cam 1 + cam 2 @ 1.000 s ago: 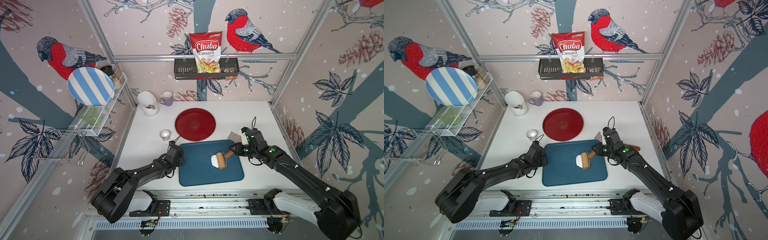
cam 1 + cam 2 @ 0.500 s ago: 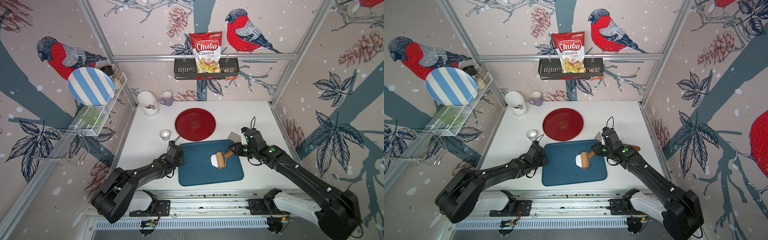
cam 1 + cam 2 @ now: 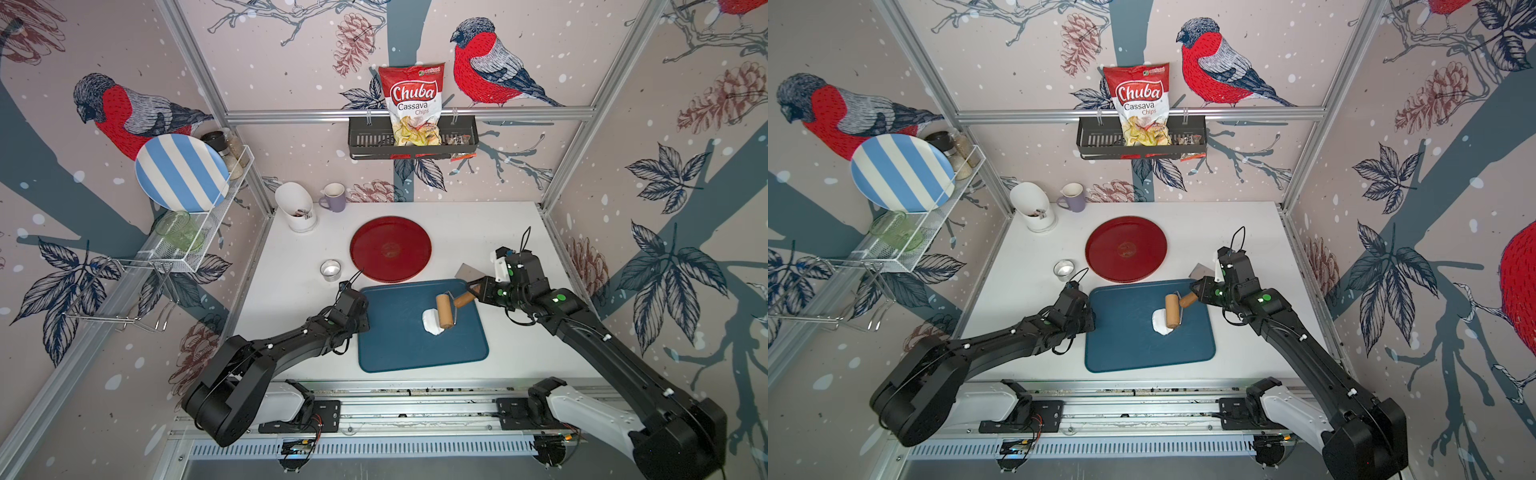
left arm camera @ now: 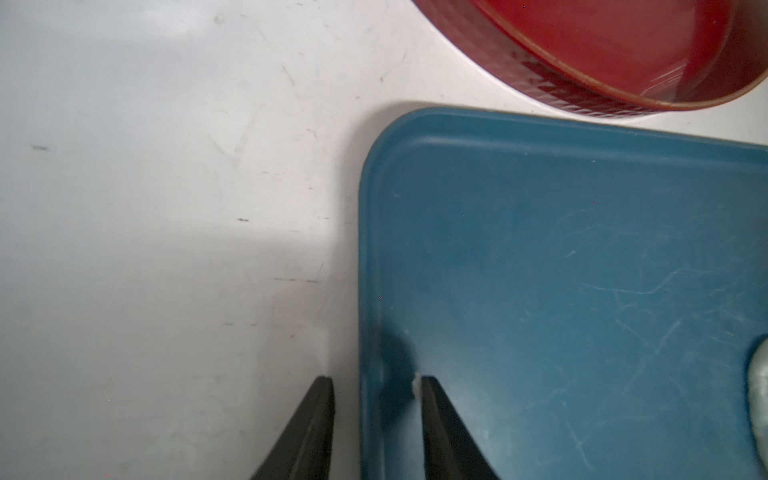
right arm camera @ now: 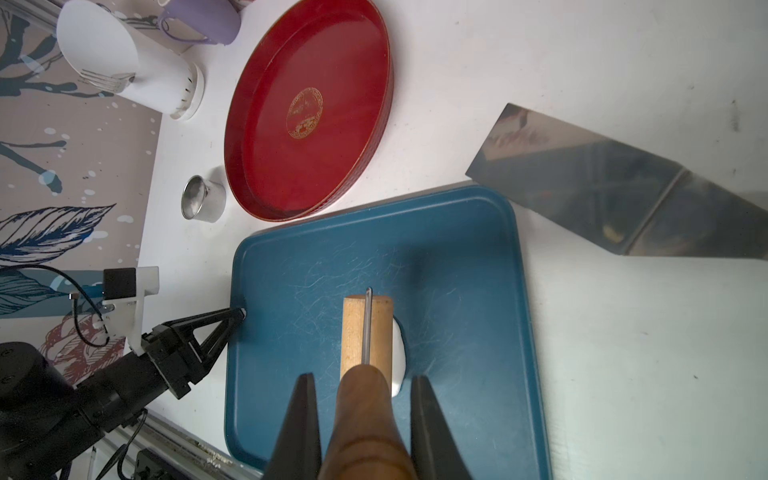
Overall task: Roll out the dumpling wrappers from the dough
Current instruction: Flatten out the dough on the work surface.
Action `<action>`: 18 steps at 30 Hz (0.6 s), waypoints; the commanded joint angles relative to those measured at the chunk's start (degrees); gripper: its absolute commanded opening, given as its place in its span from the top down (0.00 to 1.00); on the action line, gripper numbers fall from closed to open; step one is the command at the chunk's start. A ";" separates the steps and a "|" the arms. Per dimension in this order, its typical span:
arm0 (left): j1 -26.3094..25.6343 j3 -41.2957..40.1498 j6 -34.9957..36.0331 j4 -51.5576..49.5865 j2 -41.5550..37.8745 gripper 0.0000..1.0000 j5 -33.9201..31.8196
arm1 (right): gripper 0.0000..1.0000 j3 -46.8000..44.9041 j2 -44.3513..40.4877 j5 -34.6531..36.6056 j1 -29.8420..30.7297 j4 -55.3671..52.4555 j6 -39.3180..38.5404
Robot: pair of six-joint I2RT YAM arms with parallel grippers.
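1. The right hand [image 5: 363, 380] is closed on the dark wooden handle of the rolling pin [image 5: 368, 328], with one finger on each side of the handle. In both top views this hand sits above the far right corner of the blue tray [image 3: 399, 345].
2. The pin's pale roller is held across the tray, raised just above the dough [image 3: 430, 324]. The handle slopes up and away from the roller into the right hand.
3. The dough is a small, rounded white mass on the tray, right of the tray's centre. It is partly covered by the roller and shows at the roller's left side and near end.
4. The left hand [image 4: 376, 384] is low at the tray's left edge, towards the far left corner.
   - Its fingers stand apart, one over the worktop [image 3: 478, 232] outside the tray and the other inside the tray.
   - The rim runs between the fingers with a gap on both sides, and nothing is gripped.
   - Whether the fingertips touch the surface cannot be told.
5. The tray lies flat on the worktop between the two arms, and its surface is scratched.
6. The red plate [image 3: 390, 248] sits just behind the tray's far edge.
7. A small metal cup [image 3: 331, 269] stands just left of the plate.
8. A flat metal blade [image 5: 602, 195] lies on the worktop beside the tray's far right corner.
9. A white cutlery holder [image 3: 296, 208] and a purple mug [image 3: 334, 197] stand at the worktop's far left corner.
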 commanded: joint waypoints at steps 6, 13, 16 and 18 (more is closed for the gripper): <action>0.16 -0.67 -1.80 -5.84 -5.22 0.53 1.76 | 1.00 -1.83 -1.26 -3.15 -0.31 4.25 -1.90; -2.15 -2.38 -4.58 -7.49 -6.77 0.55 2.20 | 1.00 -2.77 -1.84 -3.72 -0.92 5.84 -1.76; -3.29 -3.01 -5.27 -7.20 -6.65 0.62 1.70 | 1.00 -3.13 -1.86 -3.95 -1.17 5.99 -1.94; -3.48 -3.36 -5.49 -6.66 -6.31 0.68 1.59 | 1.00 -3.31 -2.01 -3.90 -1.36 5.89 -2.07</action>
